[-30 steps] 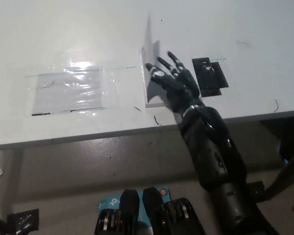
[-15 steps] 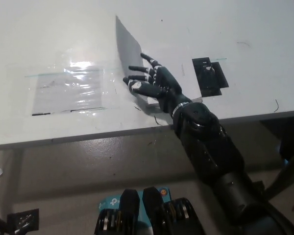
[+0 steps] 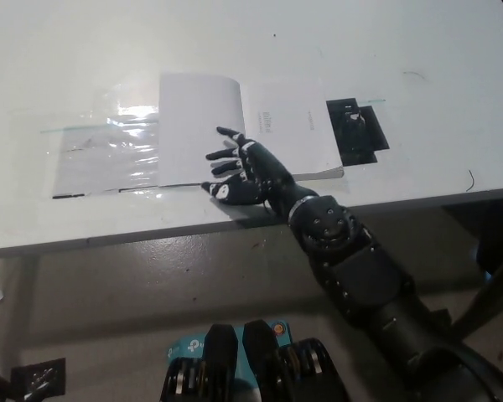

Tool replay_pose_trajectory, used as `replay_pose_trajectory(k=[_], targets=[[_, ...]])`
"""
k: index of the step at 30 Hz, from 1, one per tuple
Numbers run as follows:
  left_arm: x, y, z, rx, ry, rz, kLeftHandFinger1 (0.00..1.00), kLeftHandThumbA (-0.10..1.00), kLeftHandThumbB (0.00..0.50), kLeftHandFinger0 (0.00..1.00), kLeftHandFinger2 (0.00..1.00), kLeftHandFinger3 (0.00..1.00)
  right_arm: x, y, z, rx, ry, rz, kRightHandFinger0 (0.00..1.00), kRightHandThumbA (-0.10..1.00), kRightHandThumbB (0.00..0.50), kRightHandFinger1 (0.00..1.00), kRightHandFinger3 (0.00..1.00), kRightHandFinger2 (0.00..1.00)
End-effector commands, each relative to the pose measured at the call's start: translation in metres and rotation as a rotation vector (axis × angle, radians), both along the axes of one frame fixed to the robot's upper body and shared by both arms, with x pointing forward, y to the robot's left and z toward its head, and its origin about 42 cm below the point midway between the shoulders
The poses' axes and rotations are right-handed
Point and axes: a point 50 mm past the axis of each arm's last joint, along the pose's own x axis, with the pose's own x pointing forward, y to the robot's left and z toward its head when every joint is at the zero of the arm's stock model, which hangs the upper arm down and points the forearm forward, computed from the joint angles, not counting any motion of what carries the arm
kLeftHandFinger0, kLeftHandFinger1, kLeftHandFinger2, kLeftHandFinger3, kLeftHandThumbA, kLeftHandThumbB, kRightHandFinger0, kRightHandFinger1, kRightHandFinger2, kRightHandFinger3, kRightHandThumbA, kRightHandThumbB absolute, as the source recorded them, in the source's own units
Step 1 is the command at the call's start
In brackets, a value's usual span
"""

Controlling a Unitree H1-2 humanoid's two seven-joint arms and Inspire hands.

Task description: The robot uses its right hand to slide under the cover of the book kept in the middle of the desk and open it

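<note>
The black right hand (image 3: 245, 172) lies with fingers spread and holding nothing, on the near part of the open book (image 3: 243, 126) by its middle fold. The book lies flat in the middle of the white desk (image 3: 402, 50) — cover (image 3: 197, 126) turned left, overlapping a clear plastic sheet (image 3: 105, 155). A black patch (image 3: 356, 130) sits just right of the pages.

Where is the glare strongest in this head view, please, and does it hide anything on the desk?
Head view: glare is strongest on the clear plastic sheet left of the open book, washing out its surface; the book's print is too blurred to read; the black right hand stays distinct against the white desk.
</note>
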Motion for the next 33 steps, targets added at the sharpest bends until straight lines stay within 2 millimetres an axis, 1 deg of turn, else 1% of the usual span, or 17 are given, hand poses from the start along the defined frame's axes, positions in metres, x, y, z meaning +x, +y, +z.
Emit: replay_pose_trajectory(k=[1,3,7,8,10,14,16,18,19,22,24,25,26,28,29,30,33], targets=[[0.005,0.013,0.011,0.037,-0.018,-0.003,1.00,0.60,0.000,1.00,1.00,0.95,0.001,0.020,0.024,-0.065,-0.118,0.121,0.53,0.70,0.194,0.65,1.00,0.75],[0.006,0.014,0.014,0.037,-0.013,0.000,1.00,0.60,0.000,1.00,1.00,0.97,0.000,0.023,0.025,-0.100,-0.121,0.133,0.55,0.75,0.227,0.67,1.00,0.77],[0.005,0.014,0.014,0.039,-0.003,0.017,1.00,0.57,0.000,1.00,1.00,0.92,-0.001,0.025,0.026,-0.100,-0.114,0.135,0.54,0.74,0.208,0.66,1.00,0.77],[0.004,0.014,0.014,0.035,-0.009,0.024,1.00,0.54,0.000,1.00,1.00,0.94,0.000,0.024,0.025,-0.108,-0.119,0.134,0.52,0.74,0.207,0.64,1.00,0.77],[0.005,0.014,0.015,0.057,0.015,0.024,1.00,0.53,0.001,1.00,0.98,0.91,0.002,0.022,0.022,-0.098,-0.114,0.132,0.50,0.75,0.233,0.62,1.00,0.75],[0.006,0.015,0.014,0.082,0.029,0.016,1.00,0.51,0.000,1.00,1.00,0.90,0.003,0.018,0.020,-0.087,-0.106,0.121,0.49,0.73,0.228,0.61,1.00,0.73],[0.002,0.014,0.010,0.051,0.015,0.032,1.00,0.52,0.000,1.00,0.97,0.90,0.003,0.014,0.022,-0.086,-0.103,0.115,0.53,0.73,0.222,0.64,1.00,0.74],[0.000,0.013,0.008,0.027,-0.011,0.038,0.97,0.53,0.000,1.00,0.97,0.94,0.004,0.009,0.024,-0.065,-0.107,0.105,0.55,0.75,0.217,0.67,1.00,0.76],[-0.001,0.012,0.008,0.015,-0.015,0.034,0.99,0.53,0.000,1.00,0.99,0.98,0.004,0.007,0.026,-0.060,-0.111,0.099,0.51,0.78,0.225,0.63,1.00,0.75],[-0.001,0.012,0.008,0.039,0.004,0.035,1.00,0.52,0.011,1.00,0.99,0.93,0.003,0.004,0.029,0.001,-0.101,0.080,0.45,0.78,0.229,0.59,0.99,0.72],[-0.001,0.011,0.007,0.050,0.012,0.024,1.00,0.54,0.008,1.00,1.00,0.93,0.002,-0.001,0.037,0.047,-0.078,0.059,0.45,0.77,0.232,0.59,0.98,0.72],[-0.002,0.012,0.006,0.030,-0.008,0.028,1.00,0.53,0.000,1.00,1.00,0.97,-0.004,-0.008,0.048,0.127,-0.041,0.042,0.54,0.73,0.227,0.65,1.00,0.75],[-0.002,0.012,0.006,0.030,-0.008,0.028,1.00,0.53,0.000,1.00,1.00,0.97,-0.004,-0.009,0.048,0.128,-0.039,0.041,0.54,0.73,0.226,0.65,1.00,0.75],[-0.003,0.013,0.005,0.029,-0.002,0.021,0.97,0.54,0.000,1.00,0.98,0.95,-0.016,-0.021,0.072,0.307,-0.005,0.038,0.61,0.73,0.189,0.73,1.00,0.82],[-0.003,0.013,0.005,0.043,0.007,0.020,0.97,0.54,0.005,1.00,0.97,0.94,-0.018,-0.025,0.078,0.366,0.008,0.041,0.61,0.76,0.219,0.74,1.00,0.84],[-0.002,0.014,0.006,0.031,0.000,0.012,1.00,0.55,0.000,1.00,1.00,0.98,-0.022,-0.032,0.090,0.442,0.013,0.018,0.60,0.79,0.244,0.72,1.00,0.82],[-0.003,0.012,0.004,0.026,-0.004,0.025,0.97,0.50,0.000,1.00,0.96,0.97,-0.029,-0.045,0.108,0.565,0.038,-0.055,0.61,0.80,0.248,0.73,1.00,0.81]])
